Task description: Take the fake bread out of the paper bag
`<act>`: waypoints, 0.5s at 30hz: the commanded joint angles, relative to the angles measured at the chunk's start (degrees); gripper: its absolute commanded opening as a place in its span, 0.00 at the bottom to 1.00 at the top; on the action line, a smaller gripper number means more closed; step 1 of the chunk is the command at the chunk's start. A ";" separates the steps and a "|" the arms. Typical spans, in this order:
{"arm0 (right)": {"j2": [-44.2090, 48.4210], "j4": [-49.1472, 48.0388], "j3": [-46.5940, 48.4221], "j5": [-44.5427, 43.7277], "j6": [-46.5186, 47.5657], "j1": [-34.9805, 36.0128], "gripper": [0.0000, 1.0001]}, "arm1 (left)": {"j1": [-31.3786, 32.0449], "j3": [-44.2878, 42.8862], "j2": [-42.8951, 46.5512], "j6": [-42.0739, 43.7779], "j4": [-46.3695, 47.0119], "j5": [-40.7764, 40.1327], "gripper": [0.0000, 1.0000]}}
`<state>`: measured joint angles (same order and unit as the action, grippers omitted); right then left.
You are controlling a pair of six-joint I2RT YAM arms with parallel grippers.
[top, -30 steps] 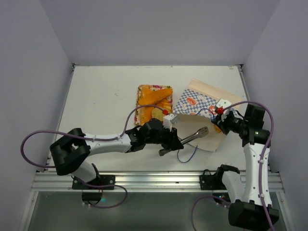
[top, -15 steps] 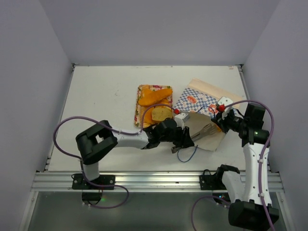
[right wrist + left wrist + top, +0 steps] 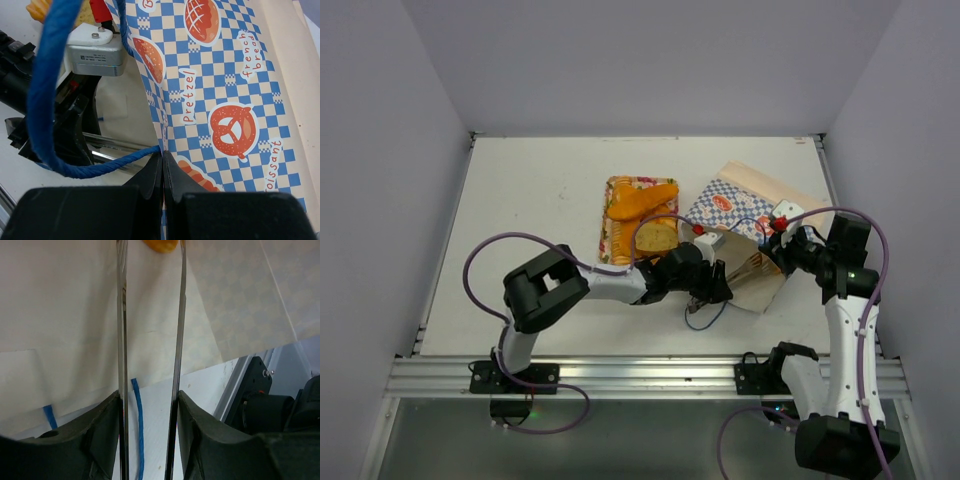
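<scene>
The paper bag [image 3: 740,200] lies on its side at the right, its mouth facing my left arm. My right gripper [image 3: 782,245] is shut on the bag's checkered rim [image 3: 163,160], beside a blue cord handle [image 3: 45,100]. My left gripper [image 3: 705,285], partly open, holds metal tongs [image 3: 180,315], whose two arms stand apart and reach deep into the bag [image 3: 60,300]. One orange piece of fake bread [image 3: 159,245] shows just past the tong tips. Outside the bag, a croissant [image 3: 642,199] and a slice [image 3: 657,236] lie on the tray.
The flowered tray [image 3: 610,240] sits just left of the bag, close behind my left wrist. A loose blue cord handle [image 3: 705,318] trails on the table in front of the bag's mouth. Grey walls enclose the table on three sides.
My left arm has pushed to the right, carrying the tongs from in front of the bag's mouth deep inside it. The tong arms have spread apart. My right gripper has stayed put.
</scene>
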<state>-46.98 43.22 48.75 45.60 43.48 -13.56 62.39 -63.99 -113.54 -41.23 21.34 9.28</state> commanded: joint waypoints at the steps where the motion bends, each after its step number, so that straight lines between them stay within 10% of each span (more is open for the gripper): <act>1: -0.13 -1.04 -0.32 0.80 -0.77 -0.06 0.00 | 0.36 -4.39 -1.25 1.25 1.42 -1.46 0.49; 15: -0.30 -1.39 -0.32 1.15 -1.65 -0.06 0.00 | 0.71 -5.36 -3.18 -0.08 2.21 -1.63 0.50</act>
<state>-46.98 42.78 48.71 45.60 43.03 -13.56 62.48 -66.76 -115.87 -41.34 21.37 8.86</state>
